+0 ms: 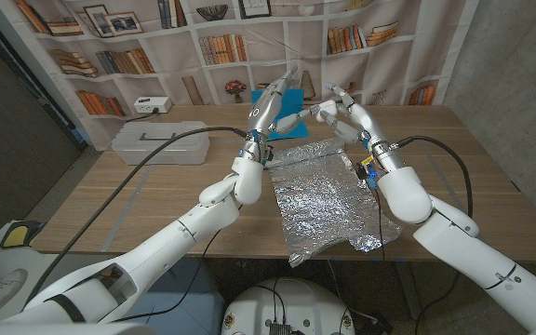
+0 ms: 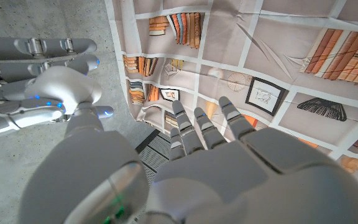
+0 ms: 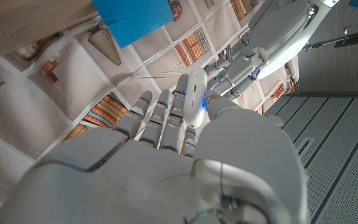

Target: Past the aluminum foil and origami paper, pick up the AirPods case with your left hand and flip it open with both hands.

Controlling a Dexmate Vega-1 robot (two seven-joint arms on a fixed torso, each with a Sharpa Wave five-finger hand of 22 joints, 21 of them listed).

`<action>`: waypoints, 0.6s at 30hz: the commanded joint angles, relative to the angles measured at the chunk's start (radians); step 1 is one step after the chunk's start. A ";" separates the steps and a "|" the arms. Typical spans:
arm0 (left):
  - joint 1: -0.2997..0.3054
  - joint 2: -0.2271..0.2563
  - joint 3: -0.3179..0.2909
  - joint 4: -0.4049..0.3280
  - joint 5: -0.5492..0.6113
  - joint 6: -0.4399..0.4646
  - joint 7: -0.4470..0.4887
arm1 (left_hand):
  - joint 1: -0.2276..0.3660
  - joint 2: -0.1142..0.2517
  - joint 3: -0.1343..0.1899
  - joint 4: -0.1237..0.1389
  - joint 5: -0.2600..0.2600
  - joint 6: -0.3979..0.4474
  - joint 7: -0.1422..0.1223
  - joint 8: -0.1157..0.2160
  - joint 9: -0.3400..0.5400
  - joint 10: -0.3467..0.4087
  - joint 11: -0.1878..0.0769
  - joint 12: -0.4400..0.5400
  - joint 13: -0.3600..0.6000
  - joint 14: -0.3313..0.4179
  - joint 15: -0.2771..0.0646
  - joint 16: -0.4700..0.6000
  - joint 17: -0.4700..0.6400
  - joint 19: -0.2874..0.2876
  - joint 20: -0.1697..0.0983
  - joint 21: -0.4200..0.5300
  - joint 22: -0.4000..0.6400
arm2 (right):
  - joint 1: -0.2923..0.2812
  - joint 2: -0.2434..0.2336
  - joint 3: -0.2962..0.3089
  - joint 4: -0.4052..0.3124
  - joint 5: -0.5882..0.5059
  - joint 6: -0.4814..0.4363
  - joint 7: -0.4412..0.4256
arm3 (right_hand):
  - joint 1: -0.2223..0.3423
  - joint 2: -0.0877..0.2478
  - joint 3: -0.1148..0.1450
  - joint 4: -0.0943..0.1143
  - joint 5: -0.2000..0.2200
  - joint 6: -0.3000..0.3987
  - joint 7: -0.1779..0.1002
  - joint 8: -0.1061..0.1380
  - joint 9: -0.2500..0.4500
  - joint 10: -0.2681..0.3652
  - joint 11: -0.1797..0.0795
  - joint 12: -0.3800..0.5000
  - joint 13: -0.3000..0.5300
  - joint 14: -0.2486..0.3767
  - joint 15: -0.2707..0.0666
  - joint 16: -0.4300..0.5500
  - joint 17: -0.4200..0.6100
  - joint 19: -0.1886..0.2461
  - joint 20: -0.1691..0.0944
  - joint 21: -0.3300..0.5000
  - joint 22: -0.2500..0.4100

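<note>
The small white AirPods case (image 1: 325, 110) sits mostly hidden between both hands' fingertips, upper centre of the head view; lid state indiscernible. The blue origami paper sheet (image 3: 132, 18) is partly hidden by the hands.

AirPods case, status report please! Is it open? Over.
Left hand and right hand raised close together over the aluminum foil. AirPods case among white fingers, lid state not made out. Blue origami paper behind; hands partly blocking it.

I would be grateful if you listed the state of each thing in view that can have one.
AirPods case: lifted off the table, between both hands; lid open or shut, cannot tell.
left hand: raised, fingers stretched toward the case.
right hand: raised, fingers curled at the case, seemingly holding it.
aluminum foil: spread out, crinkled.
origami paper: lying flat.
plastic box: lid closed.
</note>
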 commanded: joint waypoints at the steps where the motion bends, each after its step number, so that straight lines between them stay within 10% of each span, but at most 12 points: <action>1: 0.011 0.003 -0.005 -0.009 -0.002 0.002 0.005 | 0.008 0.002 -0.001 0.000 0.008 -0.003 -0.003 0.007 0.004 0.005 -0.005 0.005 0.001 -0.002 -0.004 0.002 0.006 0.004 -0.006 -0.003 0.003 | -0.003 0.003 -0.008 -0.010 -0.037 0.006 -0.001 | 0.001 0.001 0.001 0.004 0.003 0.004 0.001 0.003 0.003 0.142 -0.151 0.004 0.005 0.012 -0.179 0.005 0.000 0.006 -0.017 0.004 0.003; 18: 0.020 0.011 -0.011 -0.010 -0.006 -0.006 0.005 | 0.005 0.005 -0.008 0.005 0.014 -0.004 -0.005 0.008 0.004 0.007 -0.004 0.007 0.001 -0.003 -0.004 0.002 0.006 0.005 -0.008 -0.003 0.003 | 0.003 -0.015 -0.019 -0.007 -0.117 0.037 0.000 | 0.009 0.002 -0.002 -0.005 -0.001 -0.101 -0.038 -0.031 0.002 0.153 -0.153 0.000 0.007 0.004 -0.187 0.001 -0.003 -0.013 -0.005 -0.006 0.003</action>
